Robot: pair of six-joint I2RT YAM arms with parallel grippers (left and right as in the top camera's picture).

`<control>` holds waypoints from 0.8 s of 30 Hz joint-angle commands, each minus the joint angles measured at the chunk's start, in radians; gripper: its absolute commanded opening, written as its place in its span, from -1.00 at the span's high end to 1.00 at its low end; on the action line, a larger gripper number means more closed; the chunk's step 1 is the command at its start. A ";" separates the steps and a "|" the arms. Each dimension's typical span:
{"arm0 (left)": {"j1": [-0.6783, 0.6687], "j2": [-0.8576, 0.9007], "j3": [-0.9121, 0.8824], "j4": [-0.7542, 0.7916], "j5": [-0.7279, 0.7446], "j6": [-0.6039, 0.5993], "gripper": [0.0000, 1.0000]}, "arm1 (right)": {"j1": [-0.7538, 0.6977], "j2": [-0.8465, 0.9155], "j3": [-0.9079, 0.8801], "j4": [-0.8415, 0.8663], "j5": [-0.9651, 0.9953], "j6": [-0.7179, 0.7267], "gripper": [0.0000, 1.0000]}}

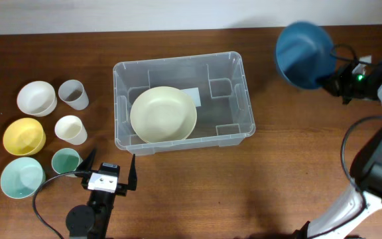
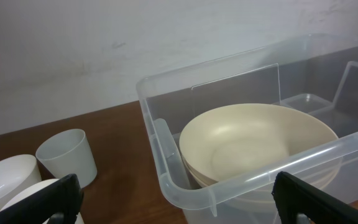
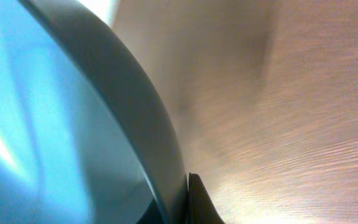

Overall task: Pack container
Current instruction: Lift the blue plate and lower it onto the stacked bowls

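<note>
- Container (image 1: pixel 219 110): clear plastic bin, open top, long side running left to right.
- Cream bowl (image 1: pixel 163 114): inside the container, left half, upright.
- Blue bowl (image 1: pixel 304 54): right of the container, well apart, tilted.
- Right gripper (image 1: pixel 330 78): right of the container, fingers clamped on the blue bowl's rim.
- Left gripper (image 1: pixel 113 159): just in front of the container's near left corner, fingers spread wide, empty.
- Left of the container: white bowl (image 1: pixel 35 97), yellow bowl (image 1: pixel 24 135), pale green bowl (image 1: pixel 22 178), grey cup (image 1: pixel 73 93), cream cup (image 1: pixel 70 129), green cup (image 1: pixel 65 160).

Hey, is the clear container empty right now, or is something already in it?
Not empty: the container holds a cream bowl, sitting upright in its left half.
</note>
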 commanded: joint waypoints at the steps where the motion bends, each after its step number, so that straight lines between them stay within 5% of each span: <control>1: 0.006 -0.006 -0.003 -0.006 0.000 -0.009 -1.00 | 0.076 -0.217 0.002 -0.032 -0.117 -0.100 0.92; 10: 0.006 -0.006 -0.003 -0.006 0.000 -0.009 -0.99 | 0.503 -0.449 0.002 -0.079 0.243 -0.067 0.92; 14: 0.006 -0.006 -0.003 -0.006 0.000 -0.009 -0.99 | 0.727 -0.389 0.002 -0.081 0.433 -0.034 0.92; 24: 0.006 -0.006 -0.003 -0.006 0.000 -0.009 -0.99 | 0.895 -0.172 0.002 -0.007 0.443 0.040 0.92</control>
